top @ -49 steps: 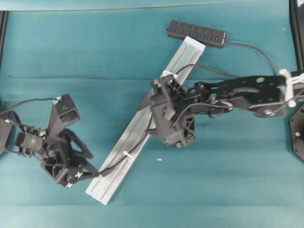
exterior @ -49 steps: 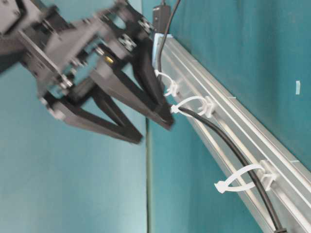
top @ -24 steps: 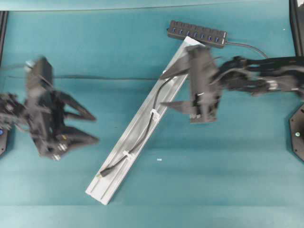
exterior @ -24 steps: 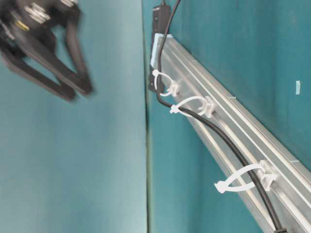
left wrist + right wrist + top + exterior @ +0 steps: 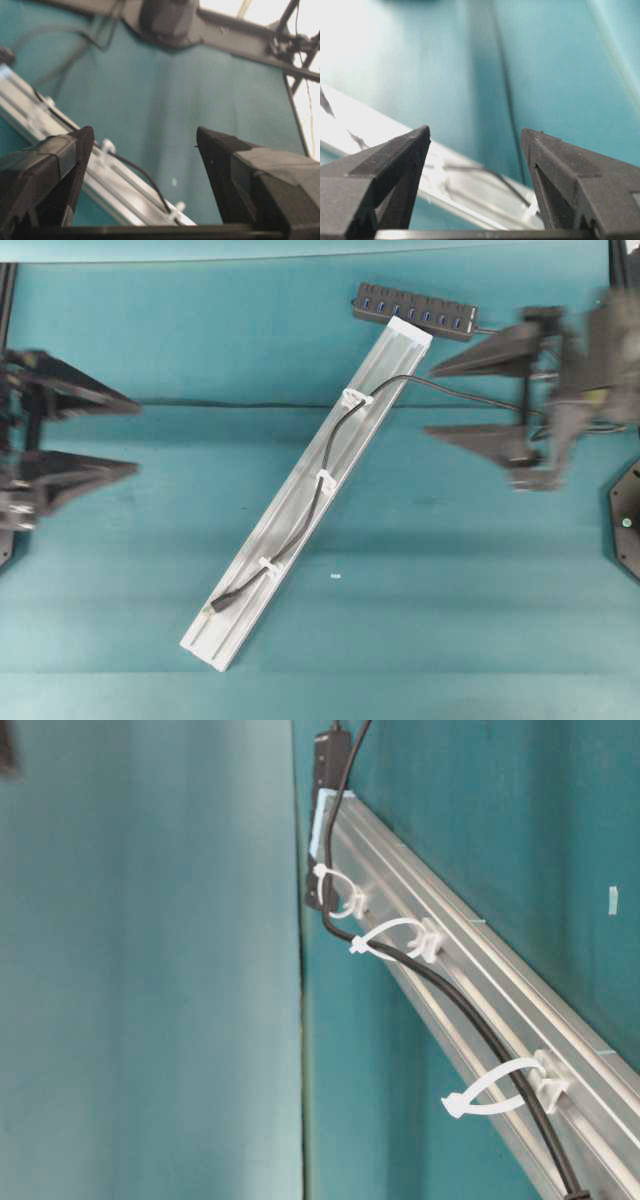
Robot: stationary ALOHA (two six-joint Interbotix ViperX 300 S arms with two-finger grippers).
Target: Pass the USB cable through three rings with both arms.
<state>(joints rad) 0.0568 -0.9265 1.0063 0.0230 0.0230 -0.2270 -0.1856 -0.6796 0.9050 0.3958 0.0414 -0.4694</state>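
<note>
Since the USB cable (image 5: pixel 318 495) already lies through the three rings (image 5: pixel 325 479), you see the left claw (image 5: pixel 118 438) and right claw (image 5: pixel 437 400) spread empty at the frame's edges.

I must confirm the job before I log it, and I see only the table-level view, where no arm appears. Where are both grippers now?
Observer: The left gripper is at the left edge of the overhead view, open and empty.
Operator: And the right one?
Observer: The right gripper is at the right side, blurred, open, holding nothing.
Operator: Does the cable end pass the last ring?
Observer: Yes, the cable runs through the three rings; its plug lies on the rail.
</note>
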